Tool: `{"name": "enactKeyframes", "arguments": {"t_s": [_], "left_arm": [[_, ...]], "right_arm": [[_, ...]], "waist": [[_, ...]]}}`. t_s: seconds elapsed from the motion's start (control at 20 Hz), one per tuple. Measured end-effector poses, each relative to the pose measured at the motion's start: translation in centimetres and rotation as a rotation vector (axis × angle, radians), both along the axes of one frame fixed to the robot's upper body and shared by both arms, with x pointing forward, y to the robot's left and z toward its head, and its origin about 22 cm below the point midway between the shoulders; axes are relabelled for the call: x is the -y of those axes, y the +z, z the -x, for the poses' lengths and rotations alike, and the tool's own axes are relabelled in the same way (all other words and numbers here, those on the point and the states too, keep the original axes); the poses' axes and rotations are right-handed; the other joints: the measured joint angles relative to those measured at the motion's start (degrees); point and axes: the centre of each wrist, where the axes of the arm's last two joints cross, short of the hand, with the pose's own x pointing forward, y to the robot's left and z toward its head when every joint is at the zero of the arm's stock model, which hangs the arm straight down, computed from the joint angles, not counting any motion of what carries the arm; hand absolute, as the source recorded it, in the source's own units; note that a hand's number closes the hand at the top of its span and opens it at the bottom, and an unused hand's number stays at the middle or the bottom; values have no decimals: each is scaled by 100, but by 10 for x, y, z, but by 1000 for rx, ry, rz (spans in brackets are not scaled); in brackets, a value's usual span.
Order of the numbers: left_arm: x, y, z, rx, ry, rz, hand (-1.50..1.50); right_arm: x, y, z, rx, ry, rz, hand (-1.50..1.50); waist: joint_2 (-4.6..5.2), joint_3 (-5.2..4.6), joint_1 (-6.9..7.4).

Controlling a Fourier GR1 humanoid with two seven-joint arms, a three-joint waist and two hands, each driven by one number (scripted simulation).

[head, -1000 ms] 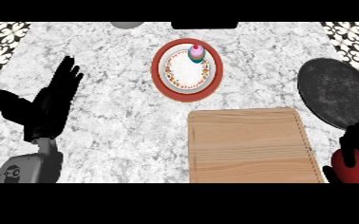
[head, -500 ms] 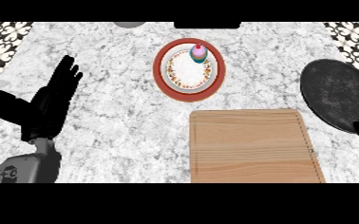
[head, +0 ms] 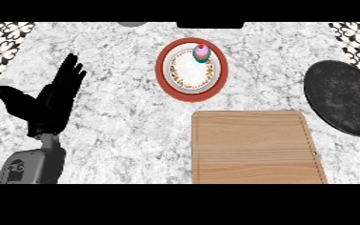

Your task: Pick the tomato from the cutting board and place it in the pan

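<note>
The wooden cutting board lies at the lower right with nothing on it. No tomato shows anywhere in the head view. The dark round pan sits at the right edge, partly cut off, and its visible part holds nothing. My left hand rests open at the far left, fingers up, well away from the board and the pan. My right hand is out of view.
A red-rimmed plate stands behind the board, carrying a small cupcake at its far side. A grey object and a black one peek in at the counter's back edge.
One second ago my right hand showed at the lower right edge with something red in it; it has since left the view. The left hand has stayed put.
</note>
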Motion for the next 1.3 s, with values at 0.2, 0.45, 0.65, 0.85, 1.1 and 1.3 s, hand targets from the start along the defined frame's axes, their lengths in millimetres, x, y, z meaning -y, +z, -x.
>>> {"name": "enactKeyframes", "arguments": {"t_s": [0.2, 0.45, 0.65, 0.85, 1.1, 1.3], "left_arm": [[7, 7, -3, 7, -7, -4, 0], [5, 5, 0, 6, -18, 2, 0], [1, 4, 0, 7, -15, -1, 0], [10, 9, -1, 13, -32, 3, 0], [11, 12, 0, 21, -41, 1, 0], [11, 9, 0, 18, -34, 1, 0]], "right_arm": [[20, -28, -19, -18, 33, -19, 150], [25, -68, -37, -61, 86, -33, 150], [31, -91, -44, -97, 72, -1, 150], [34, -107, -45, -197, -29, -63, -150], [39, -125, -38, -306, -46, -130, -150], [49, -127, -31, -284, -12, -215, -150]], "waist": [[4, 1, 20], [13, 4, 57], [31, 8, 94], [55, 14, 160], [76, 21, 188], [78, 27, 168]]}}
